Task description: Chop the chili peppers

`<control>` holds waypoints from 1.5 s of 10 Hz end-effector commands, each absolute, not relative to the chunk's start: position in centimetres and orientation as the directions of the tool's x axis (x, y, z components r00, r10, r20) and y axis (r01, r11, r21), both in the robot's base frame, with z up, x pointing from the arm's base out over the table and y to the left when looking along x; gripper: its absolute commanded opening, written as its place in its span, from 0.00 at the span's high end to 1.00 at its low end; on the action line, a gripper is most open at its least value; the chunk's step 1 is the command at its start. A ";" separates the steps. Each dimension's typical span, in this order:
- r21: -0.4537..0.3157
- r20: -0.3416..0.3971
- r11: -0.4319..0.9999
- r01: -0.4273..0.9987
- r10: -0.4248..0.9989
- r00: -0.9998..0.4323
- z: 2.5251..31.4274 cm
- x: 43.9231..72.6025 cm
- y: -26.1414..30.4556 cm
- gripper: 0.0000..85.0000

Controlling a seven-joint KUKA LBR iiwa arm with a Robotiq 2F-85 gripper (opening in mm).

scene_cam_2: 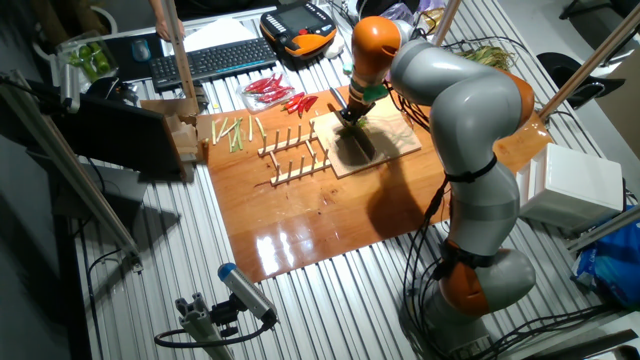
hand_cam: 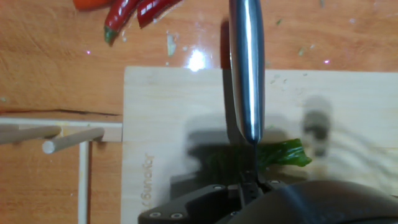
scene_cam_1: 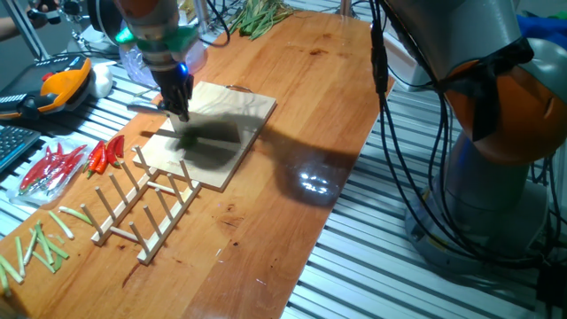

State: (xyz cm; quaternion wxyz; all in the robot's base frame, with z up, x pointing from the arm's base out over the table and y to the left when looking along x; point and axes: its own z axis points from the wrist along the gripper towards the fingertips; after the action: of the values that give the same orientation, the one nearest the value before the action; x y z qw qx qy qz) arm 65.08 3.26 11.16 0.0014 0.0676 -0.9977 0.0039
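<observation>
cutting stroke over the chili

the tool point(scene_cam_1: 180, 111), clamped on a knife point(hand_cam: 247, 68), holds the blade edge down on the green chili pepper point(hand_cam: 283, 154) lying on the cutting board point(scene_cam_1: 248, 111) on the worktop. the chili looks uncut, though shadowed. next: press straight down, then shift along.

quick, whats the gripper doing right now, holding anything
Gripper: shut on the knife, whose blade is held edge down on the green chili on the cutting board.
</observation>
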 end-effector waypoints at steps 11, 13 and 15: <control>-0.018 -0.003 0.982 -0.190 -0.190 -0.982 10.6 65.6 2.7 1.00; -0.021 -0.006 0.982 -0.188 -0.188 -0.982 10.4 65.5 2.9 1.00; -0.020 -0.014 0.982 -0.190 -0.190 -0.982 9.8 65.6 3.0 1.00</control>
State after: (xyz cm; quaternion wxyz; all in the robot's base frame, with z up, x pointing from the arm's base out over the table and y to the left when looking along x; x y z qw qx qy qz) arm 65.64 3.02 9.71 -0.0103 0.0953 -0.9953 0.0094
